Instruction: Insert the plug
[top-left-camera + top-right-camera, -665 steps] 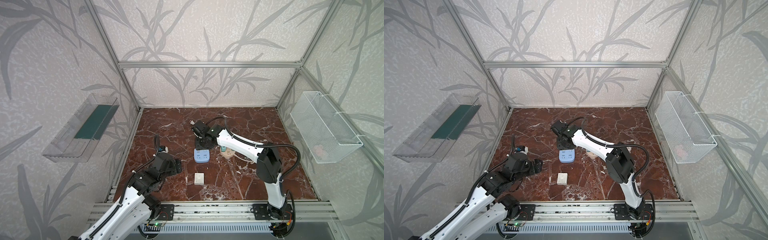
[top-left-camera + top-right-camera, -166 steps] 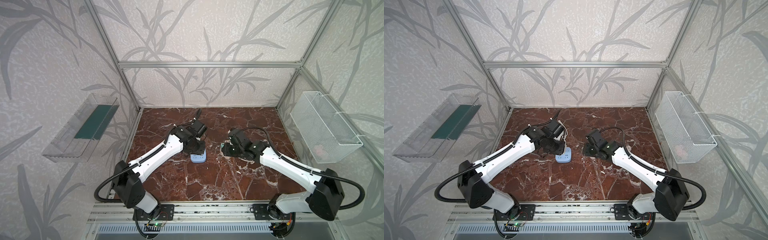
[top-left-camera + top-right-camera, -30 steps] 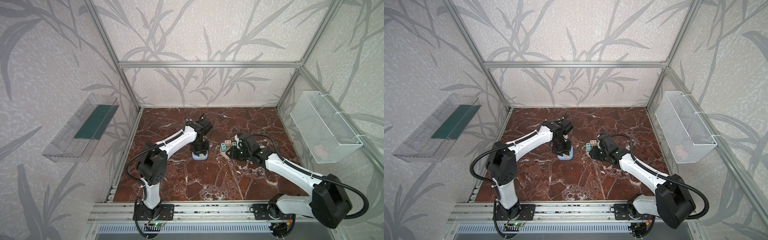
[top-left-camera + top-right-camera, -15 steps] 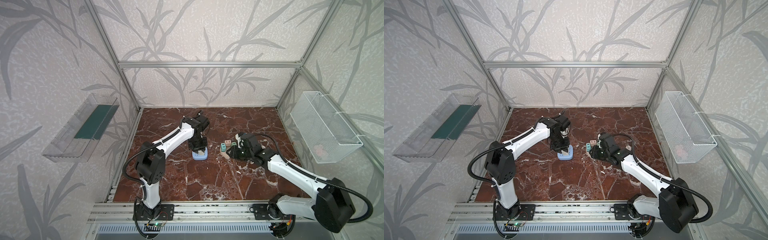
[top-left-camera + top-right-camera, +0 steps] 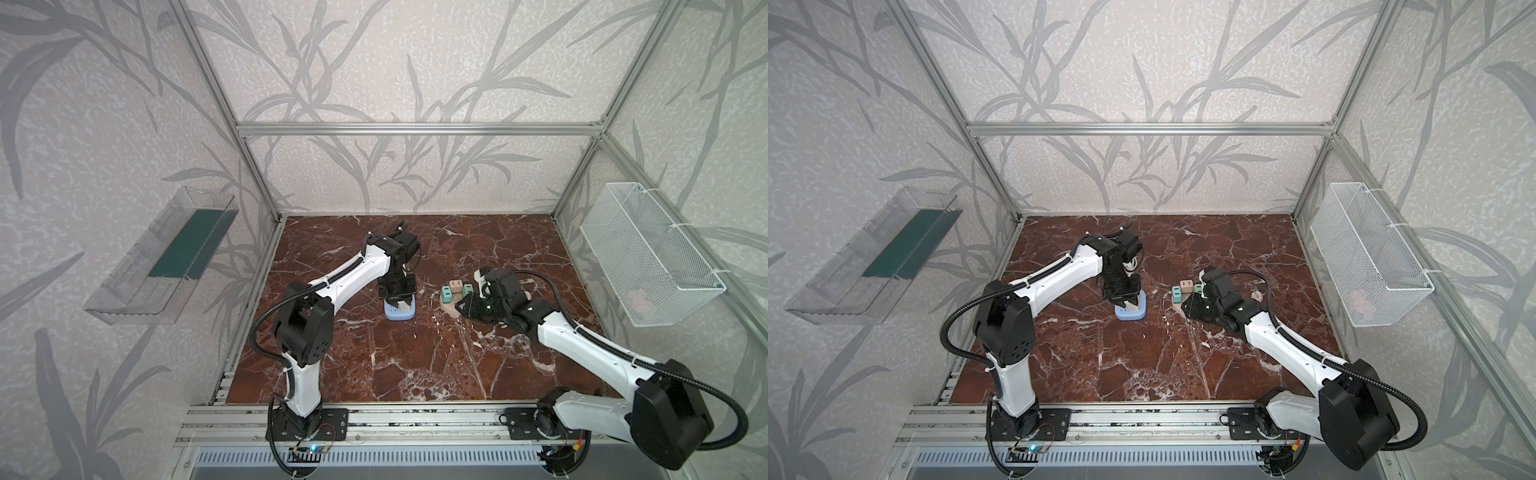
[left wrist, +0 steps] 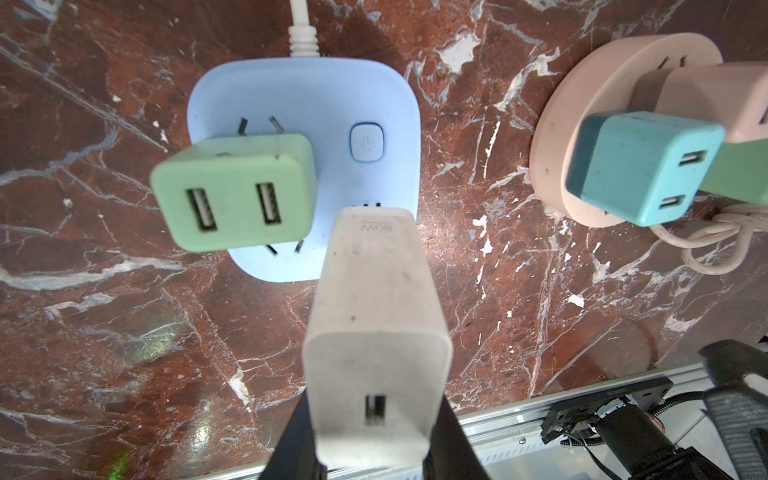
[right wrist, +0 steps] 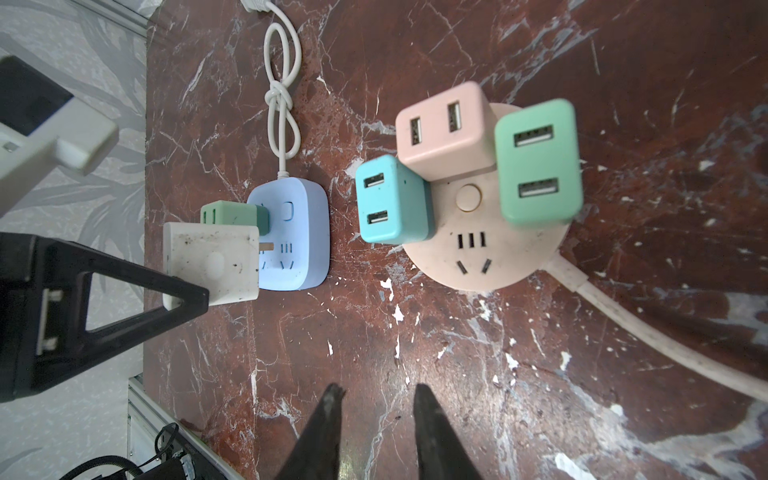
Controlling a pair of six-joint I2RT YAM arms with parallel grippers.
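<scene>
Left gripper (image 6: 376,424) clamps a white USB charger (image 6: 376,316) over the blue power strip (image 6: 332,104); prongs should align squarely before pressing, while the right gripper (image 7: 376,409), nearly closed, holds nothing.

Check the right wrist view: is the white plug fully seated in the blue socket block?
No: the white plug in the left gripper stands off the blue socket block, with a metal prong still exposed between them.

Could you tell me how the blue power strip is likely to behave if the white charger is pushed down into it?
The blue power strip lies flat on the marble with a broad base, so it should not tip. It looks like light, smooth plastic, so it may slide under an off-centre push. The white charger, shut in the left gripper, looks rigid and should not flex.
</scene>
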